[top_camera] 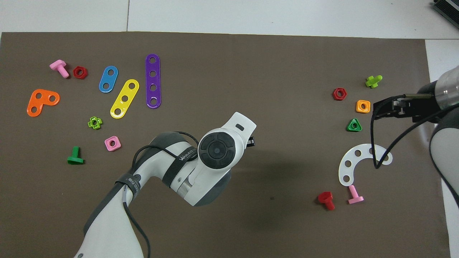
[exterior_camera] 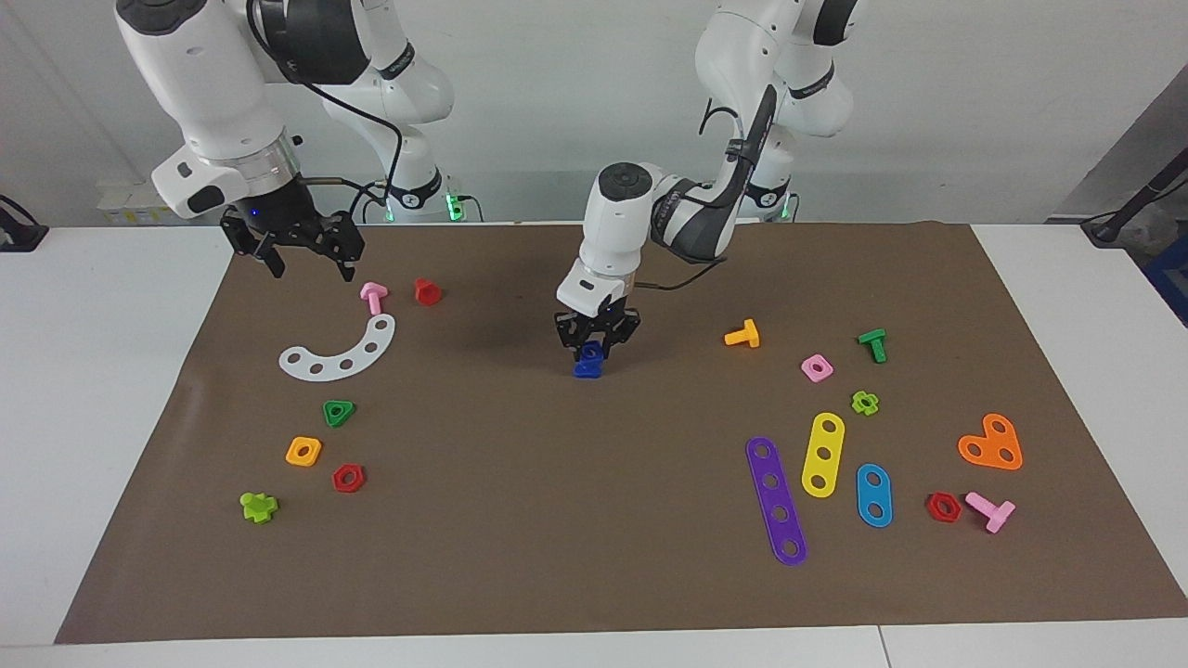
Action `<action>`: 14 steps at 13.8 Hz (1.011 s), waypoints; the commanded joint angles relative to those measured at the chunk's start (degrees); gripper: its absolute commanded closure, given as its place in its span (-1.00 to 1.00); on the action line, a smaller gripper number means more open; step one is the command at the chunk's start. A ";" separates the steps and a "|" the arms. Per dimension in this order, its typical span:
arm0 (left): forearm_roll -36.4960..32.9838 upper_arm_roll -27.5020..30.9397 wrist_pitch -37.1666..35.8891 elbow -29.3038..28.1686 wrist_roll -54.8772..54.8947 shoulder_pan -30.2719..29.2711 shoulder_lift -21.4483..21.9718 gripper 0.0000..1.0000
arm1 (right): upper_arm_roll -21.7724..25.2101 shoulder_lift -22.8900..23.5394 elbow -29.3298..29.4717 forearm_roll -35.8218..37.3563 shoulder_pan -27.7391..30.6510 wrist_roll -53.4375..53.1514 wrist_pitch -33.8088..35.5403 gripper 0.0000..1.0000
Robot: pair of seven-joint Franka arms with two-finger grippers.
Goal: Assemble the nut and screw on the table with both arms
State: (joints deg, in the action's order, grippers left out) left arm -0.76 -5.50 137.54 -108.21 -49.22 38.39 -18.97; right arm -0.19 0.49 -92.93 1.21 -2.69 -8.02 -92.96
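The dark-blue screw (exterior_camera: 586, 369) stands on its head in the middle of the brown mat (exterior_camera: 557, 520) on the white table (exterior_camera: 93, 371). My left gripper (exterior_camera: 594, 345) hangs straight over it, shut on the dark-blue nut (exterior_camera: 592, 353), which sits right at the screw's stem. I cannot tell whether nut and stem touch. In the overhead view the left arm's wrist (top_camera: 217, 150) hides both the nut and the screw. My right gripper (exterior_camera: 313, 271) (top_camera: 380, 108) is open and holds nothing, raised over the mat at the right arm's end, close to the pink bolt (exterior_camera: 373, 296).
At the right arm's end lie a white curved strip (exterior_camera: 342, 353), red bolt (exterior_camera: 426, 290), green triangular nut (exterior_camera: 339, 412), orange square nut (exterior_camera: 303, 451) and red hex nut (exterior_camera: 348, 478). At the left arm's end lie an orange bolt (exterior_camera: 743, 334), pink square nut (exterior_camera: 816, 367) and several strips.
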 commanded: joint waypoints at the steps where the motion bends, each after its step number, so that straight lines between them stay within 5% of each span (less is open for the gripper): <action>1: 0.23 0.84 0.97 0.37 -0.44 1.42 -1.33 0.25 | -0.16 -0.23 0.29 -1.21 0.32 1.52 0.68 -0.95; 11: 0.23 0.84 6.25 -2.97 0.00 1.16 -2.56 0.25 | -0.25 -0.32 0.29 -1.21 0.23 1.69 0.59 -0.95; 14: 0.23 0.84 6.34 -2.97 0.00 1.24 -3.09 -0.09 | -0.25 -0.32 0.29 -1.21 0.23 1.69 0.59 -0.95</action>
State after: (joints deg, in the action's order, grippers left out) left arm -0.76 -5.36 142.43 -110.51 -49.21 38.89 -21.71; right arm -0.24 0.49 -92.92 1.21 -2.82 -8.00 -92.96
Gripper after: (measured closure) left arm 0.524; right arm 0.022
